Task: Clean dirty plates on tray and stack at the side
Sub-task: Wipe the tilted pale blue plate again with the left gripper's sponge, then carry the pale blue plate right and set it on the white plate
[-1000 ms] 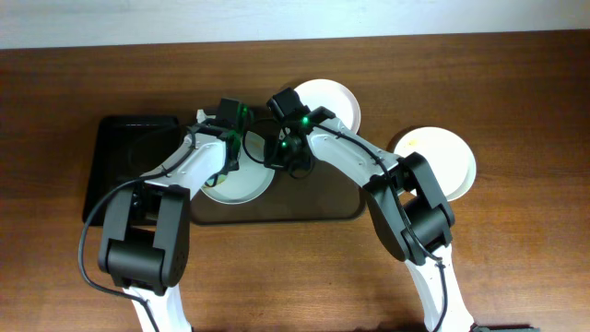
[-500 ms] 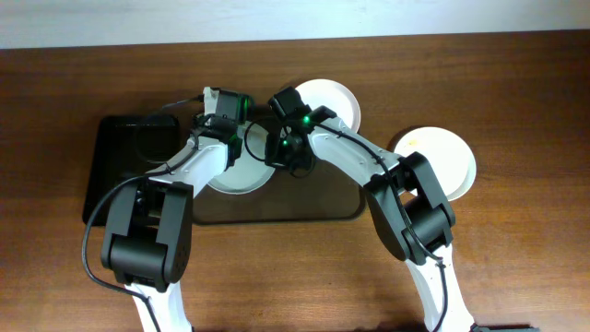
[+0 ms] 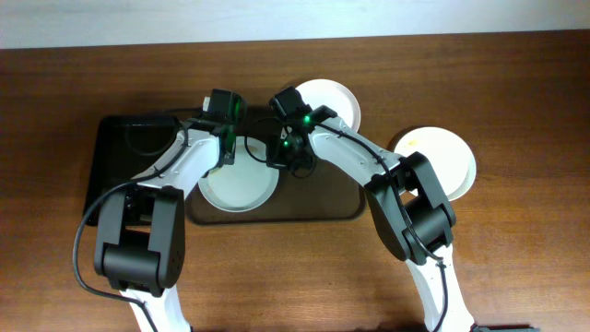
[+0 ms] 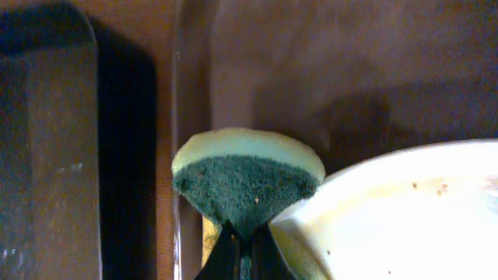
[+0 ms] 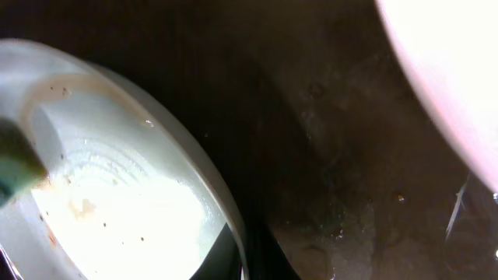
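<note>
Overhead: the pale blue-green round plate (image 3: 238, 187) lies at centre-left on the large dark-brown rectangular tray (image 3: 313, 201).

Left wrist: the left claw (image 4: 243, 237), bottom centre, pinches a green-and-yellow sponge (image 4: 245, 183) just beside the plate's rim.

Right wrist: the right claw (image 5: 247, 260), bottom centre, is clamped on the streaked plate's edge.

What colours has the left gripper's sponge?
The sponge is dark green with a yellow back; left wrist view.

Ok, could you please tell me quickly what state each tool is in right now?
Left tool: closed, pinching the sponge.
Right tool: closed on the pale plate, at its rim.
</note>
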You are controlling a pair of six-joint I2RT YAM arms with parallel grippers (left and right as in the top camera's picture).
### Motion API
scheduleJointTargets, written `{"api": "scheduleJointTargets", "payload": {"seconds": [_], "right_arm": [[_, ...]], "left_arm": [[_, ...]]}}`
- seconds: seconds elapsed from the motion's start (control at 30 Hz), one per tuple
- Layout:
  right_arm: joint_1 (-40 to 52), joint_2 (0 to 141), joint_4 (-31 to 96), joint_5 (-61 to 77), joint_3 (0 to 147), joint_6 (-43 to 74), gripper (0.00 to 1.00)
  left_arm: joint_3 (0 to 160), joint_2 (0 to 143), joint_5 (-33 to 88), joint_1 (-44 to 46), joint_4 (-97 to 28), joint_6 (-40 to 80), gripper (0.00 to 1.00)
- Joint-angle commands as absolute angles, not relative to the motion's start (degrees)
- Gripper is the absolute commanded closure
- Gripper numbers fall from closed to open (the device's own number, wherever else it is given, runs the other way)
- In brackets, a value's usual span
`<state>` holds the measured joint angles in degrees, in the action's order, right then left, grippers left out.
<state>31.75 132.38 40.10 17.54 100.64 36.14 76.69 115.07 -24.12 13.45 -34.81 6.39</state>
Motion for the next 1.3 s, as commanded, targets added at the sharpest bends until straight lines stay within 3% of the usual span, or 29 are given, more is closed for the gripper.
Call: {"api": "scheduleJointTargets", "payload": {"seconds": [0.0, 0.33, 0.63, 0.97, 1.27], "right_arm": [[31.4, 135.2, 40.2, 14.3, 99.9, 38.0, 0.96], [31.4, 135.2, 40.3, 14.3, 99.9, 37.9, 0.96], [30.3, 128.3, 45.1, 15.5, 100.9, 29.8, 0.96], [39.4, 110.6, 59.5, -25.7, 101.1, 26.6, 0.96], [55.0, 110.6, 70.1, -71.7, 101.1, 45.6, 0.96]], "left_arm": [[77.3, 117.6, -8.9, 14.2, -43.9, 5.8, 0.99], [106.1, 117.6, -5.1, 11.4, -65.1, 1.7, 0.99], [109.9, 117.6, 2.4, 3.1, -66.6, 1.7, 0.99], [109.9, 117.6, 2.4, 2.4, -63.2, 1.7, 0.99], [109.9, 117.6, 2.4, 2.4, -62.1, 1.7, 0.99]]}}
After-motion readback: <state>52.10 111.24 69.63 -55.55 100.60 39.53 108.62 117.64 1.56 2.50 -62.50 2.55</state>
